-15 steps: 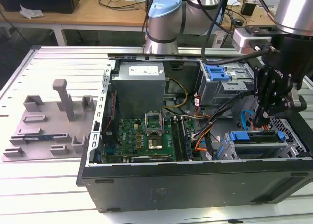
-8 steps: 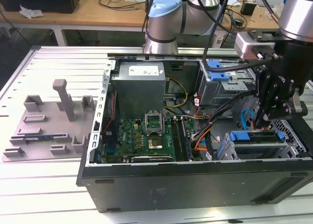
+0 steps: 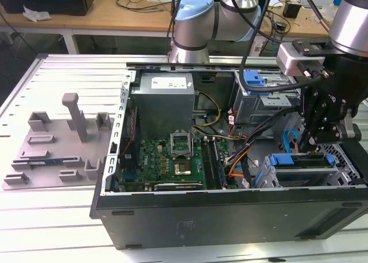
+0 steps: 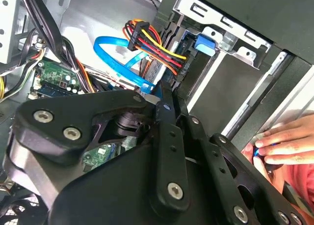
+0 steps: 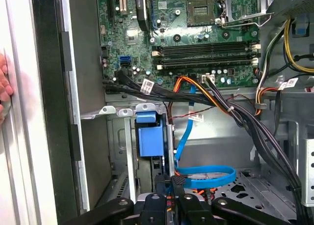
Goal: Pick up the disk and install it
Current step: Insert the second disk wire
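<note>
One slatted metal table (image 3: 57, 217) carries one open black computer case (image 3: 230, 217), lying on its side. One silver robot arm (image 3: 195, 22) with a pale blue joint cap reaches over it from the far edge. On the exterior view's left, one grey moulded fixture tray (image 3: 57, 142) lies beside the case.

Inside, one grey power-supply box (image 3: 164, 99) sits at the far wall. Near it lies one green motherboard (image 3: 172, 159) with one processor socket (image 5: 200, 9) and four memory slots (image 5: 206, 55).

The disk (image 3: 305, 162) lies flat in the drive bay at the case's near corner, on the exterior view's right. Blue bracket pieces frame both its ends. A second blue bracket (image 3: 256, 82) shows in the upper drive cage.

The gripper (image 3: 313, 138) hangs directly above the disk, low inside the case. Its two jaws stand nearly closed, most likely with something thin between them. Whether they touch the disk cannot be told.

One bright blue data cable (image 5: 206, 176) loops just beside the gripper. One bundle of red, yellow and black power wires (image 4: 152, 41) ends in a black connector near it.

A person's hands hold a small object beyond the case's outer edge.
</note>
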Tool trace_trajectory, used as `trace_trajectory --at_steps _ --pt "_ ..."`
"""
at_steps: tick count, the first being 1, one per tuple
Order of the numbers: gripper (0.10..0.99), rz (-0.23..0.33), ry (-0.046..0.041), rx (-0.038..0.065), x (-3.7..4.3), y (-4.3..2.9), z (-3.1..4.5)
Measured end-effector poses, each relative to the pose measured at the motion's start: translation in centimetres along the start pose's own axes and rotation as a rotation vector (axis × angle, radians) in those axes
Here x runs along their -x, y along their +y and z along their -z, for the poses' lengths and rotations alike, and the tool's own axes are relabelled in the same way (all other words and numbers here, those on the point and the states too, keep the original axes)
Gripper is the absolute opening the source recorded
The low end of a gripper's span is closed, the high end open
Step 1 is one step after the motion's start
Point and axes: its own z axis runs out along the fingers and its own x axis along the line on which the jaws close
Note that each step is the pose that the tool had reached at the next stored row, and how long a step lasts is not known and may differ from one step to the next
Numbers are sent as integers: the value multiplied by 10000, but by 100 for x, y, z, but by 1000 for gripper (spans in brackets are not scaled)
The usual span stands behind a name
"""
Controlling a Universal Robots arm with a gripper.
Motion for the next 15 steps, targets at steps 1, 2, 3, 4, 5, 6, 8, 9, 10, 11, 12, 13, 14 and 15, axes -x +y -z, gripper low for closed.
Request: trace_trajectory --at_steps 1,2,3,4,5,6,8,9,10,11,12,13,14,15 --pt "165 52 -12 -2 -5 -1 0" --pt "165 104 -21 -5 -7 -1 0" --pt "165 252 -40 -11 -12 -2 -1" --pt "165 338 -54 -15 -17 -2 -1" --pt "165 413 -64 -18 -22 -2 -2" --pt "165 463 -74 -21 -27 -2 -2" --pt "165 519 -99 -23 -51 -4 -4" --pt "165 519 -111 -23 -65 -5 -4" --pt "165 519 -116 -22 -66 -5 -4" --pt "165 519 -117 -22 -66 -5 -5" --pt "165 519 -119 -22 -66 -5 -5" --pt "165 519 -120 -22 -66 -5 -5" --pt "165 520 -121 -21 -66 -7 -5" --pt "165 521 -121 -22 -66 -10 -5"
